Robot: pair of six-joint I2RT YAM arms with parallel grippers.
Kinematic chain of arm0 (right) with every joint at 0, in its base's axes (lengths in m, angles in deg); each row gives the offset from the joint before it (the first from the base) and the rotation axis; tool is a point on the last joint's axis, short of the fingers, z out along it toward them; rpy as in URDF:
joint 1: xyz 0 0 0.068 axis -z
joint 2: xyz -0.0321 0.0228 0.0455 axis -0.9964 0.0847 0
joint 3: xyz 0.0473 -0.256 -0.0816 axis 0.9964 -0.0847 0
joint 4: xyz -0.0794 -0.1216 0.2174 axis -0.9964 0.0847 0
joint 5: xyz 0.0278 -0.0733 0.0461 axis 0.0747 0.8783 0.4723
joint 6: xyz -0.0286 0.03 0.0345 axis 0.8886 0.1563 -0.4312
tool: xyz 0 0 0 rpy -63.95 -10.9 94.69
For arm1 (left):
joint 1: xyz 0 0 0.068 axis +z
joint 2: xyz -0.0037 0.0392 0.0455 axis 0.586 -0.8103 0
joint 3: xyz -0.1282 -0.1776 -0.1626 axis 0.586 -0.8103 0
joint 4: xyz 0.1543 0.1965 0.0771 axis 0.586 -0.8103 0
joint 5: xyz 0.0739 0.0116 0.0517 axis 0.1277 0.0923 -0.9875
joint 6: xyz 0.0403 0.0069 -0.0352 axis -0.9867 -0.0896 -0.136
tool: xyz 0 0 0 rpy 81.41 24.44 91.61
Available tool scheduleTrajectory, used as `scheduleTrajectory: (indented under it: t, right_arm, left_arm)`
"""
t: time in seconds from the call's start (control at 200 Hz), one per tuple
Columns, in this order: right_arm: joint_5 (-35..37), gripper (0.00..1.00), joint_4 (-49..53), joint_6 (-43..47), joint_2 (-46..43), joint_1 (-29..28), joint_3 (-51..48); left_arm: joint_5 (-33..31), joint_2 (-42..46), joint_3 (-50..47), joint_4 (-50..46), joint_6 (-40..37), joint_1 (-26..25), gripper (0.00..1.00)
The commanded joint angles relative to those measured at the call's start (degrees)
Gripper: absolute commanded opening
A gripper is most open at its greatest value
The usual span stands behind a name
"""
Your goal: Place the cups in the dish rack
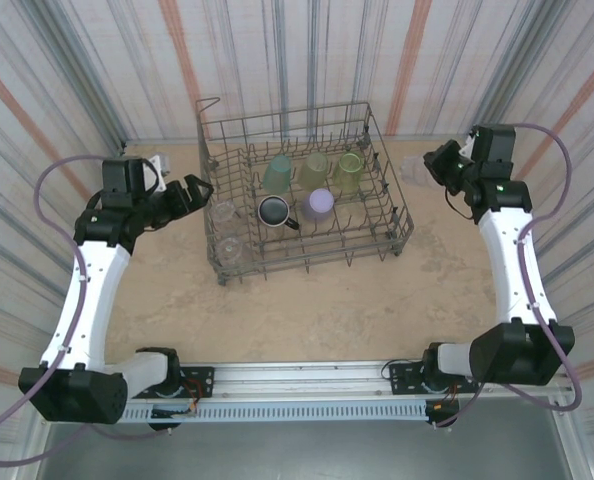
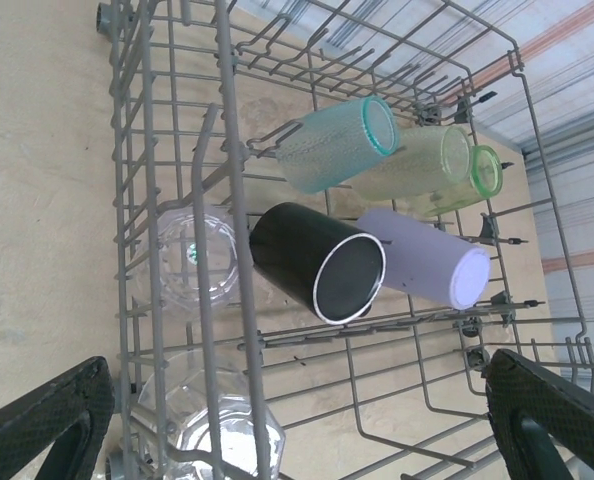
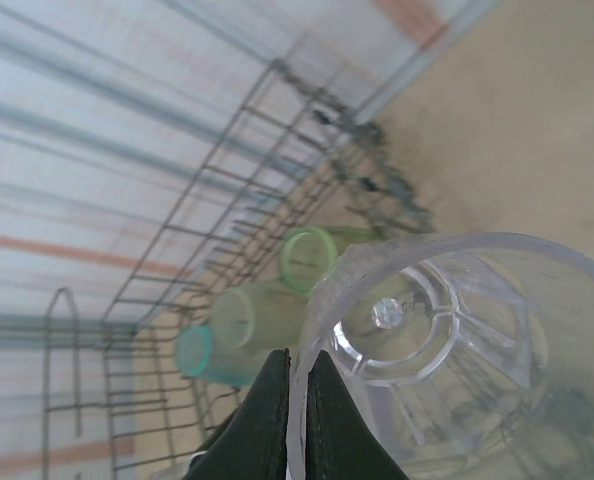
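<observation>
Firstly, left pincer (image 1: 199, 189): released, jaws spread wide, nothing between them, just outside the left end of the dish rack (image 1: 307, 262). Rack stands on the table (image 1: 307, 320).

Inside the rack's left end: clear cup (image 1: 224, 212) and second clear cup (image 1: 229, 247), one beside the other.

Rack's middle: black mug (image 1: 273, 211); teal cup (image 1: 277, 173) behind it in the rack's far row; purple cup (image 1: 319, 204) just beside the mug.

Further along the far row: pale green cup (image 1: 314, 170), then green cup (image 1: 349, 170).

Right pincer (image 3: 297, 372): clenched on the rim of a third clear cup (image 3: 447, 350), beyond the rack's right end.
</observation>
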Motion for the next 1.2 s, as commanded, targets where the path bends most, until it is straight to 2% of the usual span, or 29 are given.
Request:
scheduleTrajectory:
  t: [0.0, 0.22, 0.396, 0.706, 1.002, 1.197]
  right_arm:
    - [-8.4, 0.00, -7.5, 1.2, 2.1, -2.8, 2.8]
    - [-19.1, 0.00, -18.1, -1.6, 7.1, -7.2, 2.5]
    - [-25.3, 0.00, -30.4, -8.2, 11.0, -8.5, -0.1]
    - [-29.0, 0.00, -39.4, -12.4, 16.9, -11.8, -0.1]
    - [-35.0, 0.00, -55.0, -20.7, 22.3, -13.5, -1.0]
    - [-35.8, 0.00, -63.2, -27.4, 25.1, -15.1, -1.7]
  left_arm:
    - [0.1, -1.2, 3.1, -1.9, -1.7, -1.2, 0.99]
    - [1.2, -5.1, 8.4, -3.3, -2.4, -4.4, 0.99]
    - [3.0, -8.5, 12.1, -3.9, -1.8, -6.4, 0.99]
    - [1.6, -11.5, 15.1, -4.6, -0.4, -9.5, 0.98]
    - [5.8, -13.5, 16.6, -2.1, 2.2, -10.2, 0.99]
    - [7.5, -14.3, 16.8, 0.2, 4.4, -11.0, 0.99]
